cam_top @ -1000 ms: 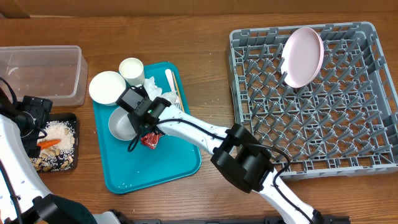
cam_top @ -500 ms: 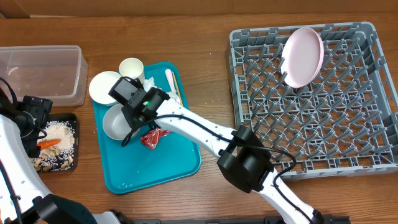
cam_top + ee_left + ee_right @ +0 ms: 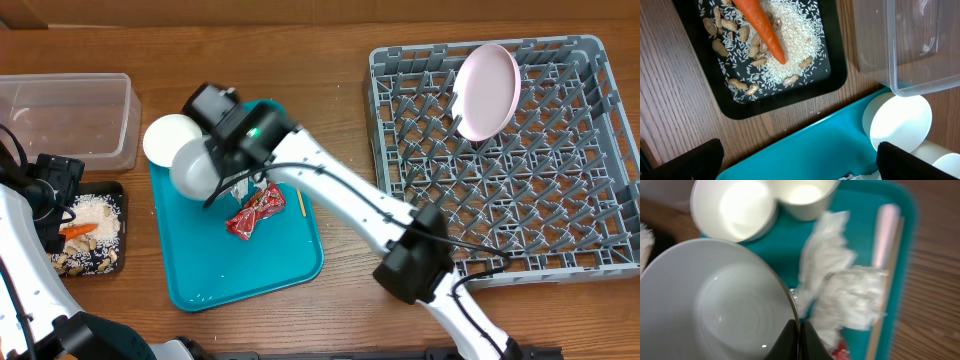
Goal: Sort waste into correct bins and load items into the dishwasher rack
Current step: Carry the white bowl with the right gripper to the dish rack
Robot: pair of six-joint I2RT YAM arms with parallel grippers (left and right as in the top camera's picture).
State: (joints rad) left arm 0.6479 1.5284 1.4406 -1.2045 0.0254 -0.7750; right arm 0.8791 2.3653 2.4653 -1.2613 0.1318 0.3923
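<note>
Right gripper (image 3: 794, 332) is pinched shut on the rim of a white bowl (image 3: 715, 305), which sits over the left side of the teal tray (image 3: 250, 270). From overhead I see the second bowl (image 3: 170, 138) overlapping it, the cup (image 3: 805, 195) hidden under the gripper, napkins (image 3: 840, 290) just right of the fingers, and the red wrapper (image 3: 255, 210) near. Left gripper (image 3: 800, 162) is wide open and holds nothing, above the black tray (image 3: 830, 75) with a carrot (image 3: 760, 27) on rice (image 3: 790, 55). The clear tub (image 3: 910, 45) is beside it. Pink plate (image 3: 487, 90) stands in the rack (image 3: 520, 200), well apart.

likely a robotics lab (wooden table (image 3: 340, 60), robot arms (image 3: 330, 195), dishwasher rack (image 3: 520, 200))
</note>
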